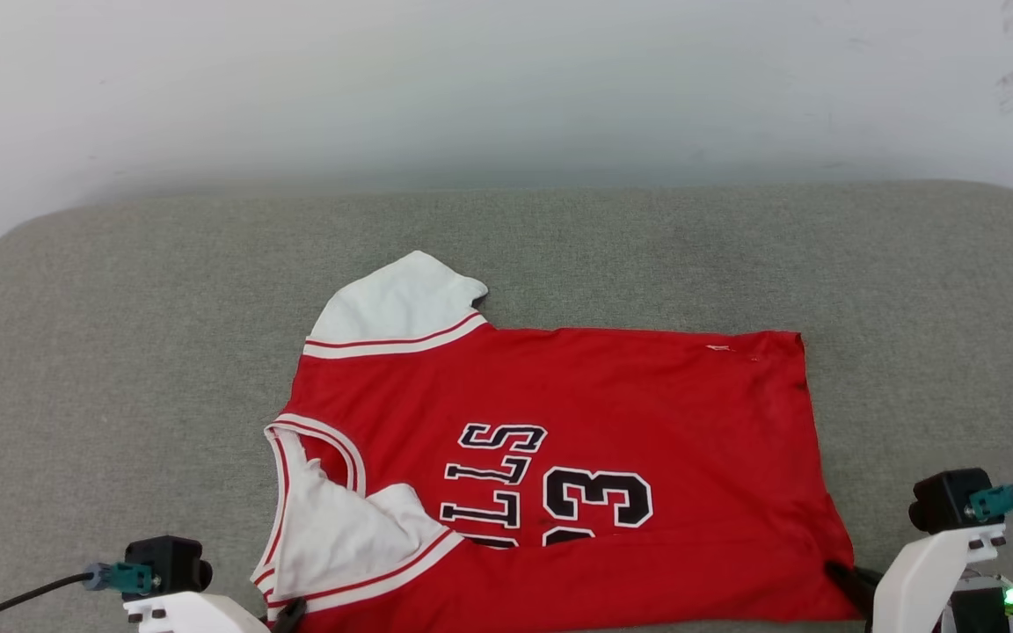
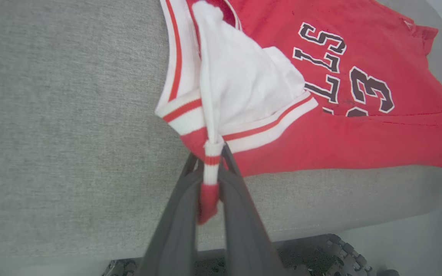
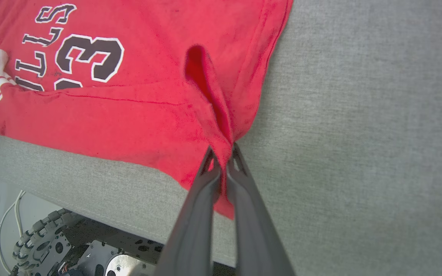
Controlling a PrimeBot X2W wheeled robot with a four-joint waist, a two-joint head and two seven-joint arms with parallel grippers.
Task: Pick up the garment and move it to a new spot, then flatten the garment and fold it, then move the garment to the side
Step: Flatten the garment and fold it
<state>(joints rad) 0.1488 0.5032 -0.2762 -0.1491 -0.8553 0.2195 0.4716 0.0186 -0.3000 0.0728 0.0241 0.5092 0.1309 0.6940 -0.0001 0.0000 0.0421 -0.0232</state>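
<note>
Garment (image 1: pixel 559 396) on grey cushion (image 1: pixel 120 352), left end effector (image 2: pixel 209 153) and right end effector (image 3: pixel 223 148) apparently pinching near corners.

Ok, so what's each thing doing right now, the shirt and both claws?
shirt: lies spread on the grey pad, front up, near edge folded over the lettering.
left gripper: shut on the shirt's striped corner.
right gripper: shut on the shirt's red corner.
</note>
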